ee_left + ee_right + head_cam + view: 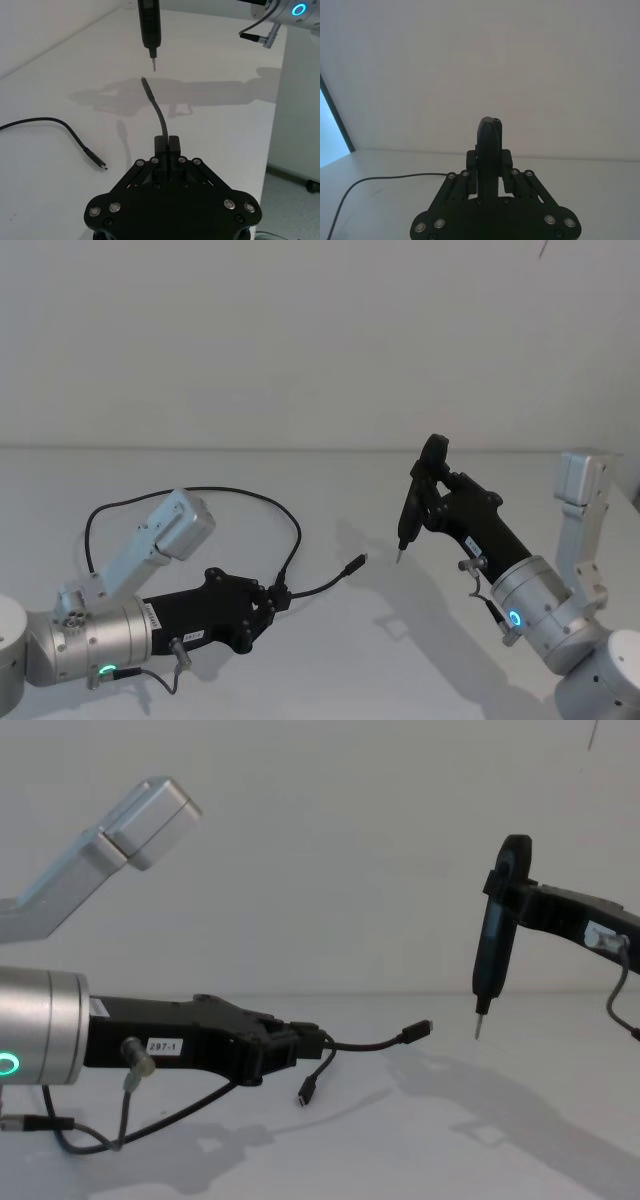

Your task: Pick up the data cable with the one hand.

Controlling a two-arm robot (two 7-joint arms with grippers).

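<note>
- Closest to me, low on the robot's left, the left gripper (272, 602) reaches forward above the white table (330, 660); it is a blocky black unit with a small white label, fixed to a thick silver cylinder (40, 1025) that carries a green ring light.
- Its two fingers (168, 146) are pressed close together with the data cable (320, 586) pinched between them, so it has a firm hold of that thin black cable.
- From the fingertips one short end juts forward and a little upward, ending in a small black plug (417, 1031) held in the air above the tabletop.
- The cable's other end lies beside the left gripper, and its plug (306, 1094) rests on the table surface.
- Behind the grip, the rest of the cable sweeps back in a wide loop (200, 495) across the table toward the left arm.
- On the robot's right, the right gripper (432, 502) is raised well above the table, its fingers closed on a slim black tool (492, 952) that hangs upright with a pointed metal tip (477, 1025) aimed downward.
- That tip sits near the raised plug and just beyond it, apart from it, with open air between the two.
</note>
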